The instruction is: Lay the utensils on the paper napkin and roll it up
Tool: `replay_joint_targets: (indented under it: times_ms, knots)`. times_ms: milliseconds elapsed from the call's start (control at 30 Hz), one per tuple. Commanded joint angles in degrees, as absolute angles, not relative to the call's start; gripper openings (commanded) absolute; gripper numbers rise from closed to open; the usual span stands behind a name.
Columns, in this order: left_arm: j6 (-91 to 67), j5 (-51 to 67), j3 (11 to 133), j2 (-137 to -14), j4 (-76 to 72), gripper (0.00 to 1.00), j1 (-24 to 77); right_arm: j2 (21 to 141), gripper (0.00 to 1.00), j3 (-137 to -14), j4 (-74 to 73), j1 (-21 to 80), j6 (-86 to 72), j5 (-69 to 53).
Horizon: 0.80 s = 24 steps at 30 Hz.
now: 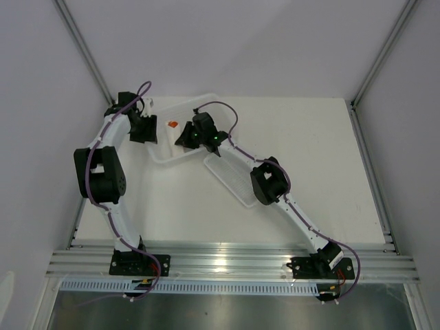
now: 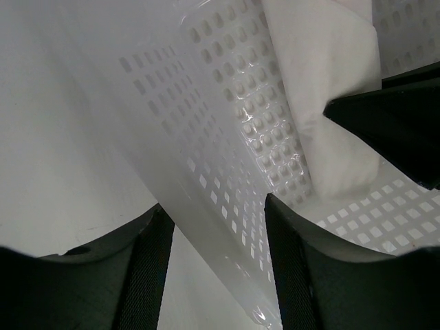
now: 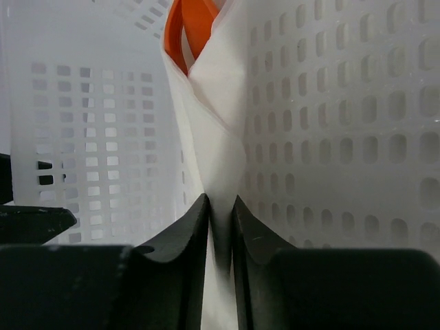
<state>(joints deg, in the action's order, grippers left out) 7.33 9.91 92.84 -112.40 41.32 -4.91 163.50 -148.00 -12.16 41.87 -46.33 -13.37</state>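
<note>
The right pincer was clamped on the paper napkin inside the basket, an orange utensil showing in its folds at 12 o'clock; the left pincer stood spread astride the basket's 9 o'clock wall.

Perforated basket walls hem in the right fingers, their gap filled by the paper napkin. The basket's side wall passes between the left fingers. Bench to the right lies open.
</note>
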Motion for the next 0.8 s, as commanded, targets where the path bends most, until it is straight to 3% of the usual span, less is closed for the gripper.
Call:
replay_joint_targets:
  times_ms: [0,67,133,167,767]
  knots:
    - [4.8,12.7,95.4,-112.8,42.2,0.58,-5.2,165.4,0.23,-148.7,-15.4,41.4,-46.8,-9.8]
    - [4.6,13.0,95.4,-112.5,42.4,0.54,-5.1,165.3,0.25,-148.5,-15.6,41.4,-47.0,-9.7]
    - [4.1,13.3,95.4,-112.5,42.5,0.49,-5.2,165.4,0.04,-148.6,-15.8,41.1,-47.3,-10.5]
    - [4.0,13.6,95.3,-112.5,42.5,0.48,-5.2,165.4,0.00,-148.7,-16.2,41.0,-47.8,-11.3]
    - [0.5,16.1,95.4,-113.6,40.0,0.40,-5.2,161.6,0.00,-146.8,-16.9,40.7,-48.0,-24.9]
